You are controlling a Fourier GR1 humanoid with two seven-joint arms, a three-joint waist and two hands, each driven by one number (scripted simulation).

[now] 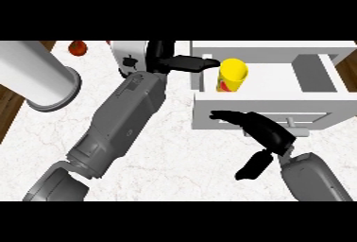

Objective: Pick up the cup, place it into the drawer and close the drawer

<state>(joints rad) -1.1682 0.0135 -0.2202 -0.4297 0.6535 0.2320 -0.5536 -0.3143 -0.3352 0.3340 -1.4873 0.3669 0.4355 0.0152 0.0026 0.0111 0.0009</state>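
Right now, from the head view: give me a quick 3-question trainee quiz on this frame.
1. True or false: the yellow cup stands upright inside the open white drawer.
2. Which hand rests on the drawer's front panel: A) left hand B) right hand?
3. Fill in: the left hand's fingers reach toward the ____.

Key
1. True
2. B
3. Cup; whether they touch it cannot be told.

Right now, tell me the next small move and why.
Probably draw the left robot hand back from the yellow cup, which already stands upright inside the open drawer. Then the right robot hand, by the drawer front, can push it shut.
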